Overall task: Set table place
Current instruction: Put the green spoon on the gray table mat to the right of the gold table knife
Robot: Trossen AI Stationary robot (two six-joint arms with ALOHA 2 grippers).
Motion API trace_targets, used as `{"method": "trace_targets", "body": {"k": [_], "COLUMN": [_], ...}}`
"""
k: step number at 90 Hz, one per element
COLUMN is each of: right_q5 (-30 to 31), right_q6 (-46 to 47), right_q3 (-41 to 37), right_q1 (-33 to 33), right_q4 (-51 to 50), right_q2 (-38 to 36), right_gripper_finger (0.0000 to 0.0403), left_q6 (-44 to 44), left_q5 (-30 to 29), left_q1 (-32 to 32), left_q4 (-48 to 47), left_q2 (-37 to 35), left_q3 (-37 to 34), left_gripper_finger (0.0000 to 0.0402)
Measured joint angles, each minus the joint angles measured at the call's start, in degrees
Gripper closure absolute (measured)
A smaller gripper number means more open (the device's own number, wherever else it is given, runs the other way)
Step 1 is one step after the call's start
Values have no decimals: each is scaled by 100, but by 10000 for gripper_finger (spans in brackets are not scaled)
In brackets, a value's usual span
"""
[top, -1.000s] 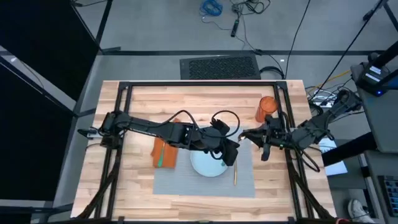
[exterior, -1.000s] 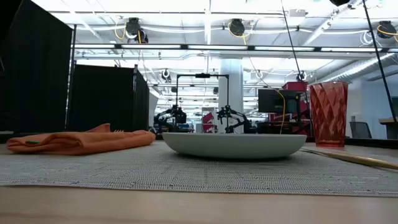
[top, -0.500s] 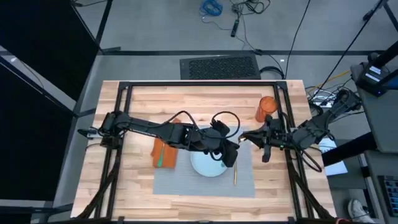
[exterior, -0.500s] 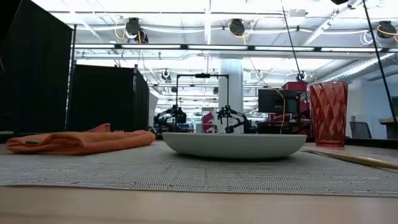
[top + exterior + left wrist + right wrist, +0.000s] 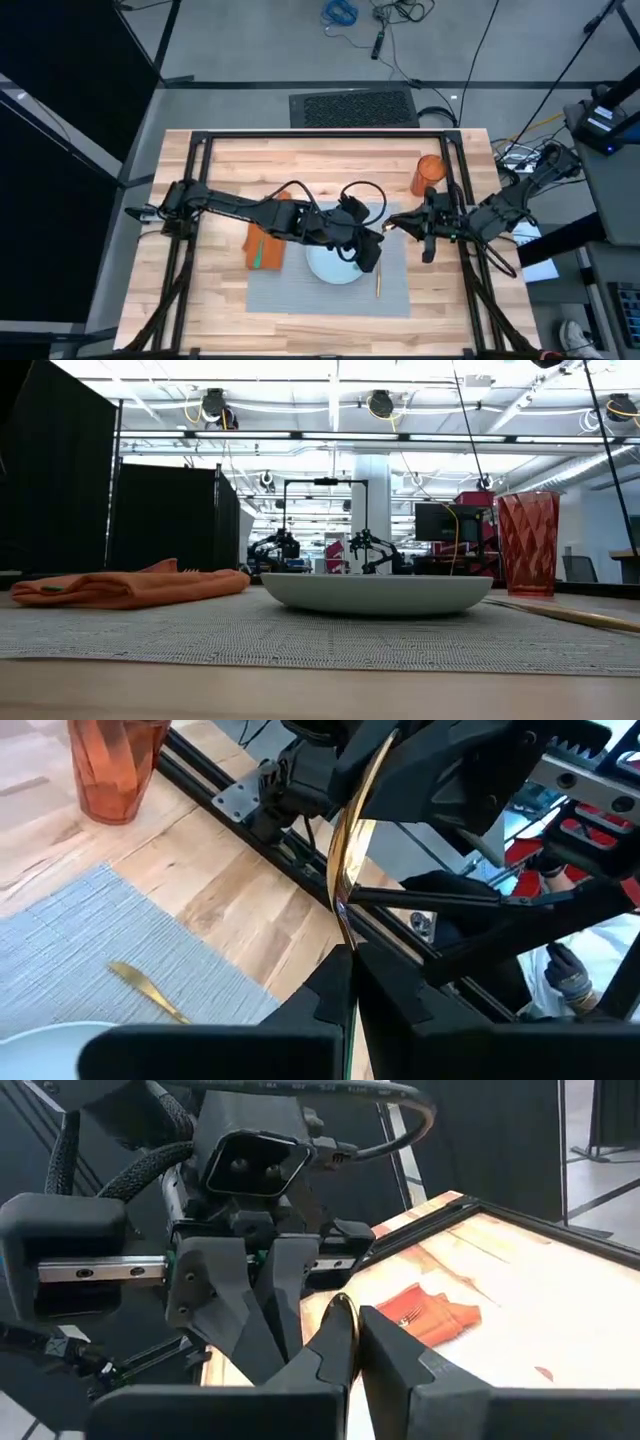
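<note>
A grey woven placemat (image 5: 300,290) lies on the wooden table (image 5: 200,300), with a pale round plate (image 5: 335,265) on its middle. Above the plate's right edge my left gripper (image 5: 376,242) and my right gripper (image 5: 392,222) meet tip to tip. Both are shut on one thin gold utensil (image 5: 352,840), which shows edge-on. A second gold utensil (image 5: 379,282) lies flat on the placemat to the right of the plate. My left gripper pinches the gold utensil (image 5: 345,935) partway along between its two fingers, coming from the table's left. Its gold end runs out past the fingertips toward the other gripper, lifted clear of the placemat. My right gripper pinches the utensil's gold end (image 5: 340,1308) between its two fingers, coming from the table's right and facing the left gripper. Only the gold tip shows between the fingers.
An orange napkin (image 5: 265,248) lies on the placemat's left part, with something green on it. An orange-red faceted cup (image 5: 428,175) stands at the far right, beyond the placemat. A black metal frame (image 5: 200,150) runs around the tabletop.
</note>
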Motion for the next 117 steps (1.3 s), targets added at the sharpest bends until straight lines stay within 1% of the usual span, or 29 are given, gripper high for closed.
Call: {"method": "trace_targets", "body": {"k": [11,39,50,60,70,81,93,98,117], "right_q5": [5,41,20,0,-2,-57,-433,-670,-1537], "right_q6": [2,310,447,674,1089,1917,2872,3170,3812], "right_q3": [2,2,2,2,2,2,2,0,2], "right_q1": [13,15,15,102,293,531,637,640,419], "right_q4": [-27,-481,-667,-977,-1494,-2397,-3477,-3790,-4636], "right_q2": [-9,-81,-103,-199,-338,-476,-522,-522,-520], "right_gripper_finger": [403,403,403,403,403,403,403,403,403], "left_q6": [132,396,398,433,435,429,542,572,562], "left_q5": [-2,-2,0,15,293,605,643,565,-129], "left_q1": [-26,-116,-131,-180,-226,-315,-488,-570,-860], "left_q4": [-54,-174,-172,-175,-285,-572,-900,-1144,-2243], "left_q2": [0,0,0,1,2,2,2,2,4], "left_q3": [0,0,0,0,0,0,2,2,1], "left_gripper_finger": [376,293,273,267,266,266,266,266,266]}}
